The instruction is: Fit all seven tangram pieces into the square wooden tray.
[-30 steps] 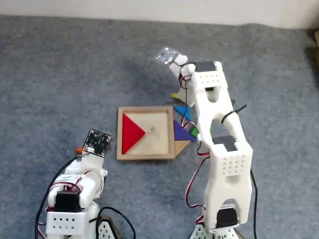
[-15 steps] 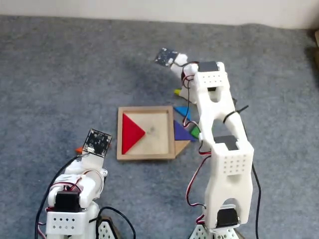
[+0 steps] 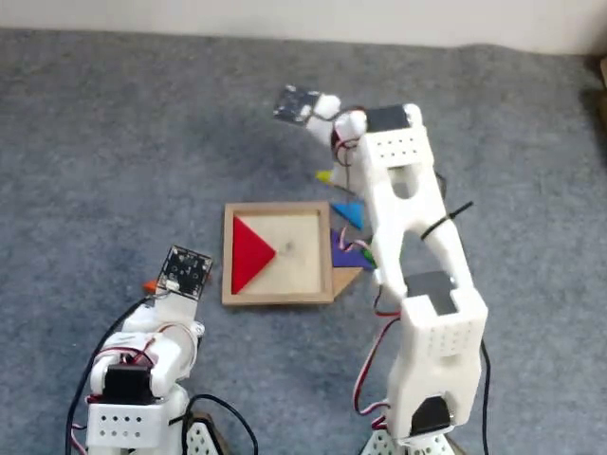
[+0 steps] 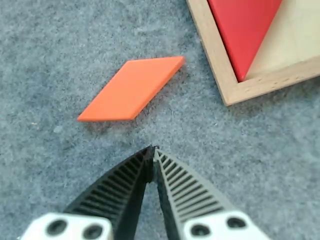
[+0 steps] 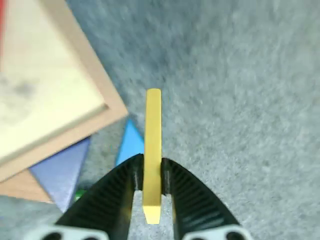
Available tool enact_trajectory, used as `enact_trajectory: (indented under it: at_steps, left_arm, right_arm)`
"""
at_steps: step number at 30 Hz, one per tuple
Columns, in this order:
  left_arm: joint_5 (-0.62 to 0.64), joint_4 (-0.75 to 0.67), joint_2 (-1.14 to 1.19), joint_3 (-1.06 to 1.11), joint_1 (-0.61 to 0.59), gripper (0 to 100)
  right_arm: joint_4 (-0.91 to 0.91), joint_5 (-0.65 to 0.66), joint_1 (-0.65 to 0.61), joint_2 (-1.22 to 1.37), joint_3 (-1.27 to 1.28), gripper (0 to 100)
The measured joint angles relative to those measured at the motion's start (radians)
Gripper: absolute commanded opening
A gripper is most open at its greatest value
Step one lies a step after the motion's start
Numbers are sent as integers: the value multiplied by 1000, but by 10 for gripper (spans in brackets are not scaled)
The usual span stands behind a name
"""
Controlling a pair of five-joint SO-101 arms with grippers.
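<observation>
Progress is slight: one red triangle (image 3: 248, 253) lies in the wooden tray (image 3: 278, 299). Right gripper (image 5: 151, 162) clamps the yellow piece (image 5: 152, 115) near the tray's corner; left gripper (image 4: 151, 152), closed empty, hangs by the stray orange parallelogram (image 4: 131, 88).

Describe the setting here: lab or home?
Likely a small robotics test bench, not certain: grey carpet over the floor, white left arm and right arm, wooden tangram tray between them.

OPERATOR A: Which piece colours do I log?
OPERATOR B: I read: red triangle (image 3: 248, 251), orange parallelogram (image 4: 131, 89), yellow piece (image 5: 152, 145), blue triangle (image 3: 348, 212), purple triangle (image 3: 341, 254).
OPERATOR A: Tray and floor?
OPERATOR B: I read tray (image 3: 275, 300) pale wood; carpet (image 3: 142, 142) mottled grey.
</observation>
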Motion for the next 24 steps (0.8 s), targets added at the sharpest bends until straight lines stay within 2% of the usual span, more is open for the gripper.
enact_trajectory:
  at_steps: [5,14,18,24]
  left_arm:
    - [0,0,0,0,0,25]
    - [0,0,0,0,0,25]
    - [0,0,0,0,0,25]
    - [0,0,0,0,0,25]
  right_arm:
    - [57,0,-94,-69,0,6]
    - [55,-31,-265,-81,34,6]
    - [-37,-34,-319,-81,147,6]
    - [-239,-34,-322,-81,347,6]
